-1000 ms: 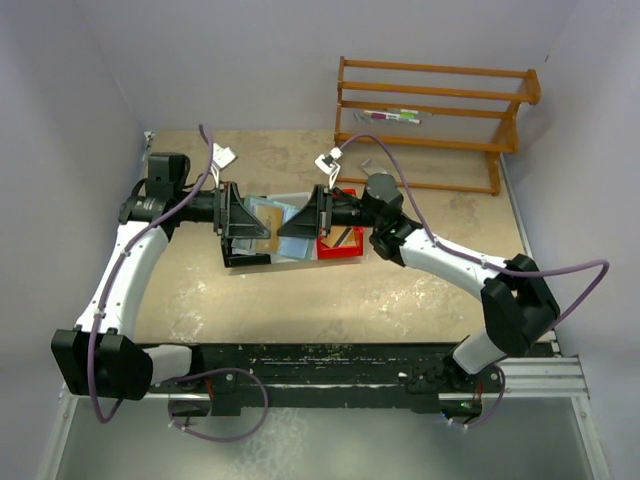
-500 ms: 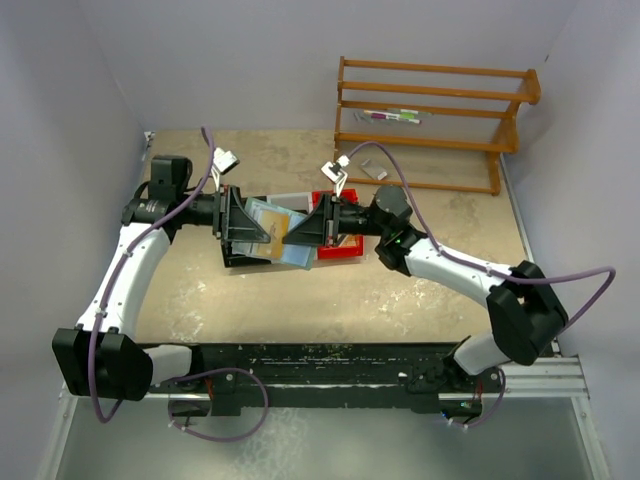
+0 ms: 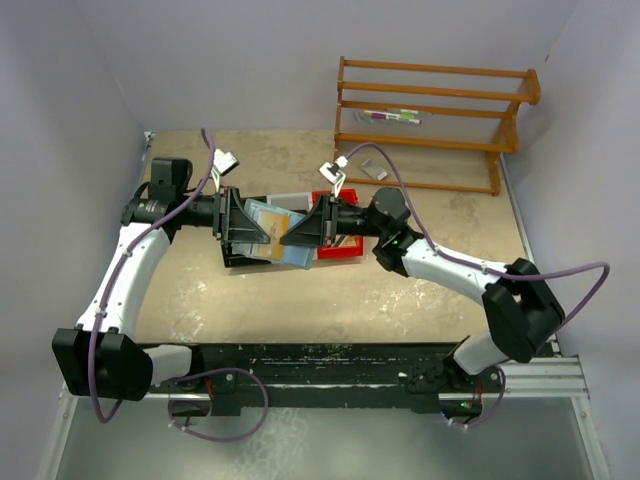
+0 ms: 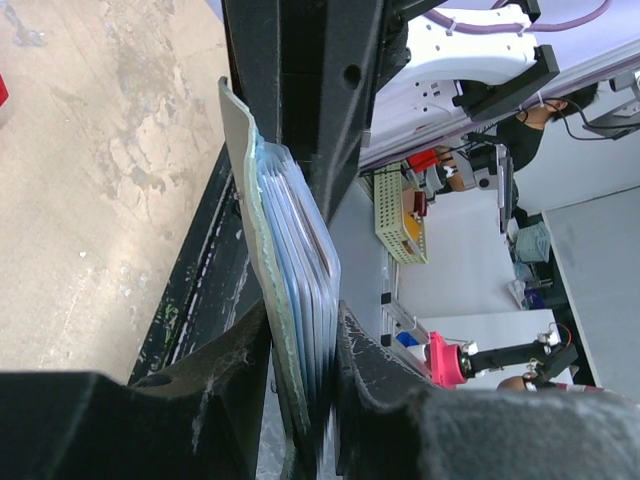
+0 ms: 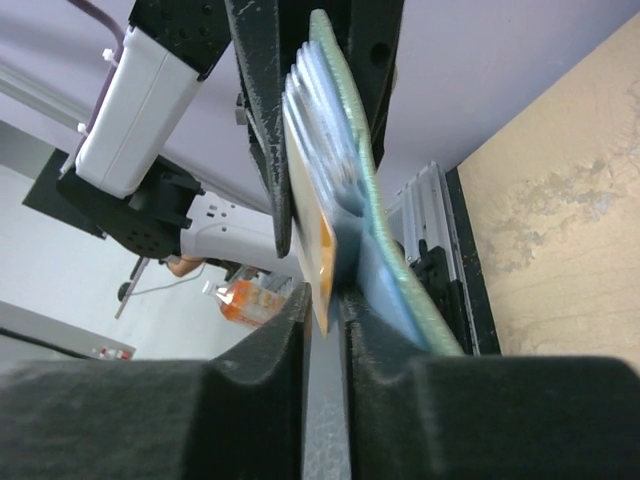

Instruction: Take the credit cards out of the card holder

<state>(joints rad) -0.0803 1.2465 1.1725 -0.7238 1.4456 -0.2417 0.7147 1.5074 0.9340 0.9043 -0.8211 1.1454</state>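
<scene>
The card holder (image 4: 238,150) is a thin grey-green pouch held up off the table between the two arms (image 3: 275,228). Several light blue credit cards (image 4: 305,250) stick out of it. My left gripper (image 4: 305,335) is shut on the holder's end, pads pressed on both faces. From the other side, my right gripper (image 5: 325,305) stands narrowly open. The corner of a card with an orange-yellow mark (image 5: 320,245) lies in the slim gap between its fingers. In the right wrist view the holder's green edge (image 5: 345,110) runs behind the fanned cards.
A red bin (image 3: 347,246) sits under the right wrist and a black bin (image 3: 243,261) under the left gripper. A wooden rack (image 3: 430,110) stands at the back right, with a small grey scrap (image 3: 372,168) in front of it.
The right gripper has stayed at the cards and its jaws have parted around a card's corner. The left gripper has tightened on the holder and stayed in place.
</scene>
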